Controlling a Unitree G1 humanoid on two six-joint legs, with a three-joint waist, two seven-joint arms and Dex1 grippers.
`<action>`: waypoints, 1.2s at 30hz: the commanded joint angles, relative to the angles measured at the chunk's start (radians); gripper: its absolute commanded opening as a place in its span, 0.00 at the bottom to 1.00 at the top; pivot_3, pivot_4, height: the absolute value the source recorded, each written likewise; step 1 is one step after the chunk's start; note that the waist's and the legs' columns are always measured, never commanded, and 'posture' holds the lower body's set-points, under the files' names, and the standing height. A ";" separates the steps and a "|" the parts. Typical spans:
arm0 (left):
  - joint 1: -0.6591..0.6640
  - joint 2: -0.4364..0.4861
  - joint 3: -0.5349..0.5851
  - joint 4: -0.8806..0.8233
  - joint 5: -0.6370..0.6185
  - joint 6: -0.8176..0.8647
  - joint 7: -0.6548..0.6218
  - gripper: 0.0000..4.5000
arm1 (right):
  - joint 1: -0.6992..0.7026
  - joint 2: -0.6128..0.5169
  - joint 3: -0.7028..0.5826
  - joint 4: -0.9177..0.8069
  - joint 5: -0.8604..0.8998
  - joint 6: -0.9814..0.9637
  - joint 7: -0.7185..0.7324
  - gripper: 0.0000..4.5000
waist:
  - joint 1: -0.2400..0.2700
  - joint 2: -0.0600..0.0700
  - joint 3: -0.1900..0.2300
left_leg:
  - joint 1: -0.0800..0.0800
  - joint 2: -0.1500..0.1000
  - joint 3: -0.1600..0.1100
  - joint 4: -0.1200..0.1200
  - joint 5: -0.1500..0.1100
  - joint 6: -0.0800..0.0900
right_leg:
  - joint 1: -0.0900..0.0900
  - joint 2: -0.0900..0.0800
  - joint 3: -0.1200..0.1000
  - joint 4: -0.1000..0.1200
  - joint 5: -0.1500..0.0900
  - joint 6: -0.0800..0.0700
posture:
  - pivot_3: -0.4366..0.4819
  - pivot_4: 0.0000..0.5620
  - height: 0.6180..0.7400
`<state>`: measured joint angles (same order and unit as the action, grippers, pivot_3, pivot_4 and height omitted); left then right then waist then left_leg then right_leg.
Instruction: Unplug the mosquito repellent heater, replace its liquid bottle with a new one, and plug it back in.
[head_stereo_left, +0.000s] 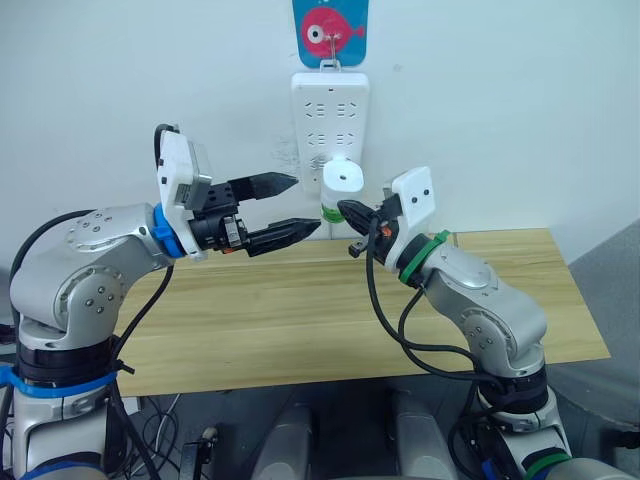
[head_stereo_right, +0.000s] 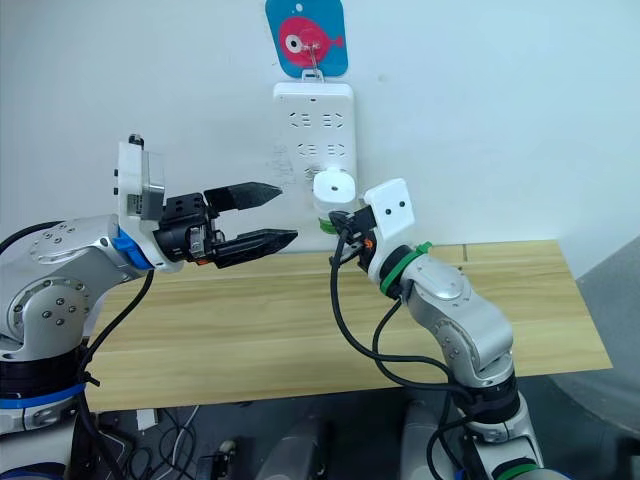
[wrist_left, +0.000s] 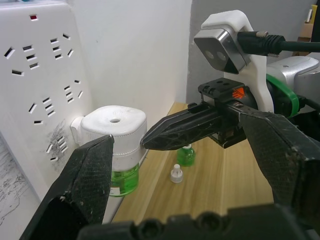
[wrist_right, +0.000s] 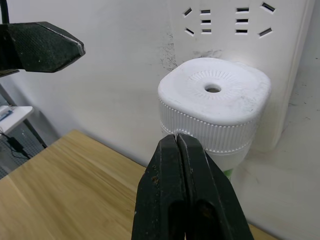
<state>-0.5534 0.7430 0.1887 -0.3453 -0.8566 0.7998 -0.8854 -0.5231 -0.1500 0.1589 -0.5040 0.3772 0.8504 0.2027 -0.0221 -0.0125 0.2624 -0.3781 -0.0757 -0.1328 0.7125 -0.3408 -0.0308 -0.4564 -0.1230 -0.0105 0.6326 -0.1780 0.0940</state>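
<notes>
Left claw (head_stereo_left: 283, 209) hangs over the wooden desk (head_stereo_left: 300, 320) with its fingers spread wide, tips aimed at the white wall (head_stereo_left: 500, 100). On that wall a white power strip (head_stereo_left: 330, 110) hangs beneath a blue fish tag (head_stereo_left: 330, 30). Mosquito repellent heater (head_stereo_left: 342, 178) sits plugged into the strip's lower part, green liquid bottle (wrist_left: 121, 179) beneath it. Right claw (head_stereo_left: 348, 211), fingers pressed together, sits just beside the heater. Beneath the right claw, a spare green bottle (wrist_left: 186, 155) and small cap (wrist_left: 175, 173) stand on the desk.

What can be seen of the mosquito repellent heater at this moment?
The mosquito repellent heater is a white rounded plastic drum, its ribbed band below a flat face with a small round hole. It sits plugged into the white power strip on the wall, a green liquid bottle hanging beneath. The right claw's closed tips are right at its side.
</notes>
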 joint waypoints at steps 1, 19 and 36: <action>-0.005 0.014 0.009 -0.012 0.002 -0.017 -0.007 1.00 | -0.047 -0.046 -0.048 0.027 -0.139 -0.073 -0.099 0.01 | 0.002 0.000 0.000 | 0.000 0.000 0.000 0.000 0.000 0.000 | 0.000 0.000 0.000 0.000 0.000 0.000 | 0.55 0.41 1.00; -0.009 0.008 0.004 0.007 0.027 -0.036 -0.010 1.00 | -0.011 -0.055 -0.046 -0.012 -0.060 -0.076 -0.007 0.01 | 0.025 0.000 0.000 | 0.004 0.000 0.000 -0.001 0.010 -0.006 | 0.001 0.001 -0.001 0.011 0.004 -0.006 | 0.54 0.41 1.00; 0.018 0.038 0.001 0.038 0.076 -0.059 -0.048 1.00 | 0.042 -0.161 -0.110 -0.169 0.210 0.128 0.176 0.01 | 0.018 0.000 0.000 | 0.004 0.002 0.000 -0.015 0.010 -0.006 | -0.001 0.002 -0.002 -0.005 0.004 -0.006 | 0.54 0.39 1.00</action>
<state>-0.5399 0.7590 0.1813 -0.3020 -0.7883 0.7577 -0.9219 -0.4851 -0.2942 0.0859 -0.6145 0.5437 0.9671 0.3538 -0.0044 -0.0126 0.2625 -0.3744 -0.0737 -0.1327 0.6973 -0.3311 -0.0363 -0.4569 -0.1212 -0.0122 0.6275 -0.1745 0.0881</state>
